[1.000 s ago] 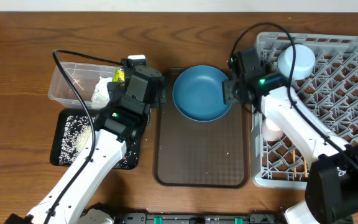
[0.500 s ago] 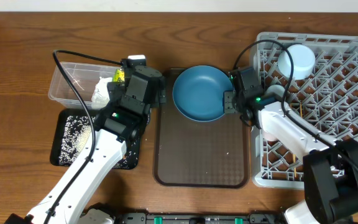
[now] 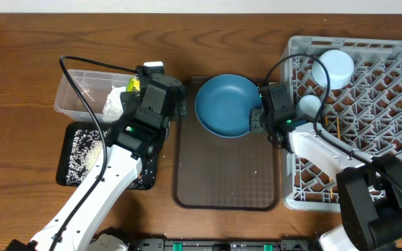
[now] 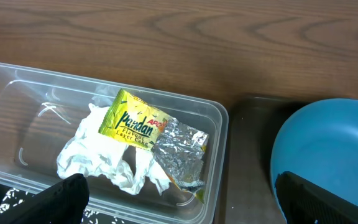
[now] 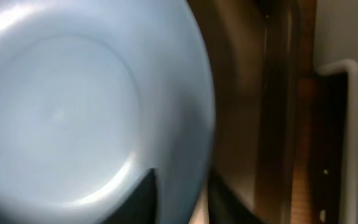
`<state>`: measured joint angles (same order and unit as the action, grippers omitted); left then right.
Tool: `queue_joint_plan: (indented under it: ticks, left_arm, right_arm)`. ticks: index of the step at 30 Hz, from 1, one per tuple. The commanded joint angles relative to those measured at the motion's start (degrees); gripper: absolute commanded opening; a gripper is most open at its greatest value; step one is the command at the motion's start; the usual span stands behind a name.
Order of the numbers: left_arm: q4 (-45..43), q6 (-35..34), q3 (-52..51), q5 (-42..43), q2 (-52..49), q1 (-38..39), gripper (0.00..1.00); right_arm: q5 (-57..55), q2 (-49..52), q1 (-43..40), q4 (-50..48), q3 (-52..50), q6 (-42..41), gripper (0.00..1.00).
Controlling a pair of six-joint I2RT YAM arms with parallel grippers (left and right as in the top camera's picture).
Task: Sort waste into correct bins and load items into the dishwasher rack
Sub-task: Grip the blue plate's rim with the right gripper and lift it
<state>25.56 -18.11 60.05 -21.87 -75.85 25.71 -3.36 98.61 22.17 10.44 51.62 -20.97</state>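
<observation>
While the shallow black rectangular tray (image 3: 60, 167) is lying at the left of the wooden table (image 3: 19, 63) with loose white rice grains (image 3: 82, 150) scattered over it, the clear plastic rectangular tub (image 3: 59, 101) is sitting just behind it. The tub is holding the crumpled white paper napkin (image 4: 104, 158), with the small yellow-green snack packet (image 4: 132, 121) resting on it. The left gripper (image 4: 182, 186) is hanging over the tub's right end, its jaws spread wide and carrying nothing. Further right, the large brown serving tray (image 3: 225, 178) is bearing the large dark-blue plate (image 3: 222, 104) at its far end. The right gripper (image 3: 256, 119) is meeting the plate's right rim, its jaws drawn narrow and pinching that rim between them. At the far right, the large square grey plastic rack (image 3: 389, 118) is holding the light-blue cup (image 3: 332, 68) in its far left corner.
</observation>
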Motion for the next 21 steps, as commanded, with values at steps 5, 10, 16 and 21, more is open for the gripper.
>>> queue_joint_plan:
  ticks: [5, 10, 16, 21]
  left_arm:
    - [0.2, 0.5, 0.1, -1.4, 0.3, 0.0, 0.99]
    - [0.1, 0.5, 0.1, -1.4, 0.3, 0.0, 0.99]
    - [0.1, 0.5, 0.1, -1.4, 0.3, 0.0, 0.99]
    - [0.2, 0.5, 0.1, -1.4, 0.3, 0.0, 0.99]
  right_arm:
    - [-0.3, -0.7, 0.3, -1.5, -0.5, 0.6, 0.01]
    - [-0.3, -0.9, 0.2, -1.7, -0.3, 1.7, 0.01]
    - [-0.3, -4.4, 0.0, -0.2, 1.1, 3.3, 0.01]
    - [-0.3, -12.5, 0.0, 4.2, 2.1, 5.4, 0.01]
